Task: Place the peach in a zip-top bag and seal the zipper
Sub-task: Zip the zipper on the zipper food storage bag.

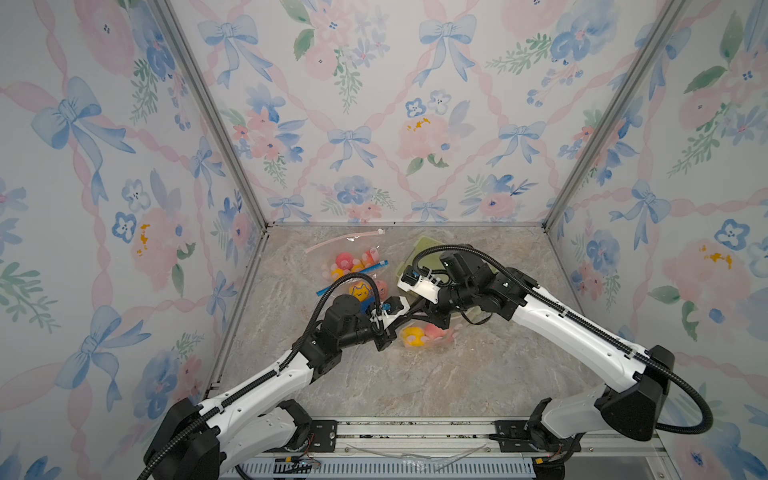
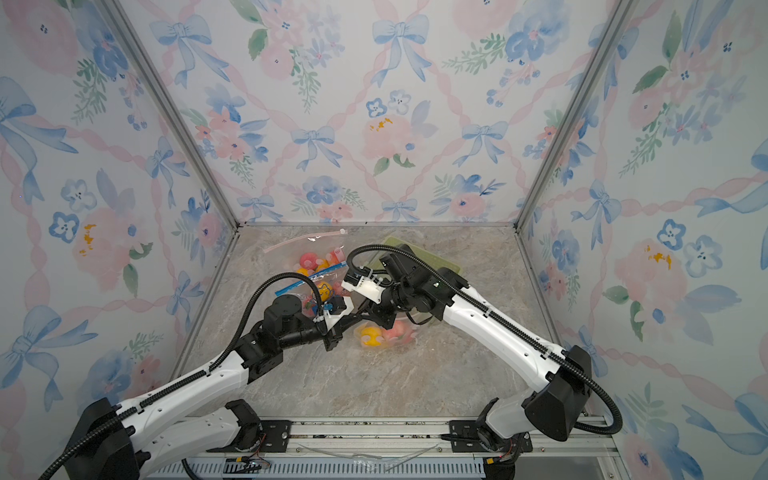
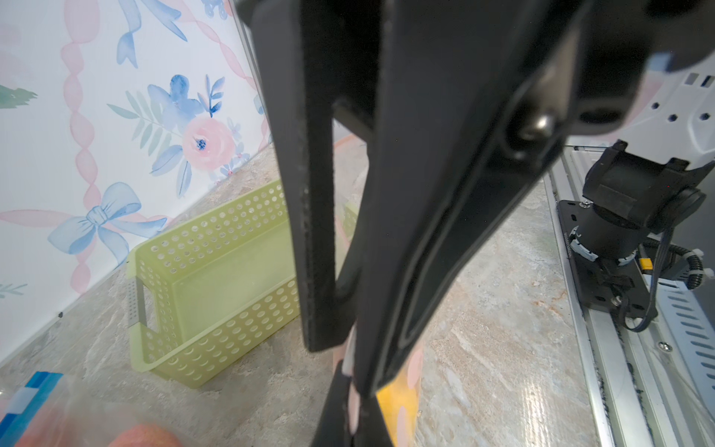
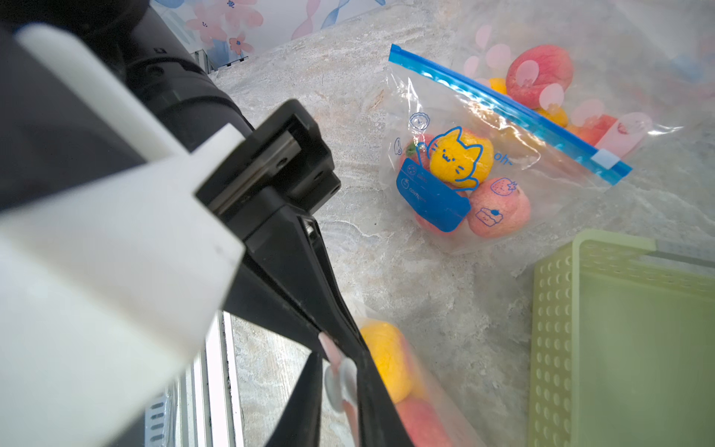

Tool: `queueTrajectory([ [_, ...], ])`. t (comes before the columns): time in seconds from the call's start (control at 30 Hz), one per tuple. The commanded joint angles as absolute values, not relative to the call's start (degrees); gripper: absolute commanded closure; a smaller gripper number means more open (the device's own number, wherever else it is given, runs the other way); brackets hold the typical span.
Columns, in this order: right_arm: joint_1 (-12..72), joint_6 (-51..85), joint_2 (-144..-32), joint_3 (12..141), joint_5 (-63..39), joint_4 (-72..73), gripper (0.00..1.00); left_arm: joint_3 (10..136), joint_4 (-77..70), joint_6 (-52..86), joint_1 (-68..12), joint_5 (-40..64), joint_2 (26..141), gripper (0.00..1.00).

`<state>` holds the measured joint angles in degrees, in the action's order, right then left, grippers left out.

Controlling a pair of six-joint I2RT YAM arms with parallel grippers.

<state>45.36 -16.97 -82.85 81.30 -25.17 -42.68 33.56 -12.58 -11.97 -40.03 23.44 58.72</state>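
Both grippers at the zip-top bag [image 1: 451, 337] zipper, mid-table [image 1: 415, 386]
peach [image 1: 434, 331] inside bag beside yellow fruit [image 1: 412, 335]; left gripper [image 4: 336, 340] pinched closed on pink zipper strip [image 4: 324, 341]; right gripper [image 4: 340, 404] fingers narrow around white slider [image 4: 340, 381], clamp can't tell

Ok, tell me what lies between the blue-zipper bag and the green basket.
Only bare marble tabletop between the blue-zipper bag and green basket; the right wrist view shows it.
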Motion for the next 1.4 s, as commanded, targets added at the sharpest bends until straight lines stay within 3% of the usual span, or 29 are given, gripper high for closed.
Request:
queueTrajectory([
  [0.0,44.7,-16.9,-83.1,80.4,-26.3,-43.7,0.80,35.3,-13.0,-11.7,-39.4,24.2,59.2,1.00],
  [0.17,44.4,-16.8,-83.0,80.3,-25.9,-43.6,0.72,35.2,-13.0,-11.3,-39.2,24.1,59.0,1.00],
  [0.43,44.3,-16.8,-83.4,80.3,-25.7,-43.5,0.77,35.2,-13.1,-11.0,-38.8,24.1,59.0,1.00],
  [0.9,44.3,-16.7,-84.5,80.8,-25.0,-43.0,0.74,35.2,-13.3,-10.5,-38.6,24.8,59.4,1.00],
  [1.1,44.3,-16.6,-84.4,80.8,-24.7,-42.7,0.82,35.2,-13.3,-10.3,-38.5,24.6,59.4,1.00],
  [1.37,44.3,-16.7,-84.5,80.8,-23.0,-42.8,0.75,35.2,-13.3,-10.1,-38.3,25.3,59.3,1.00],
])
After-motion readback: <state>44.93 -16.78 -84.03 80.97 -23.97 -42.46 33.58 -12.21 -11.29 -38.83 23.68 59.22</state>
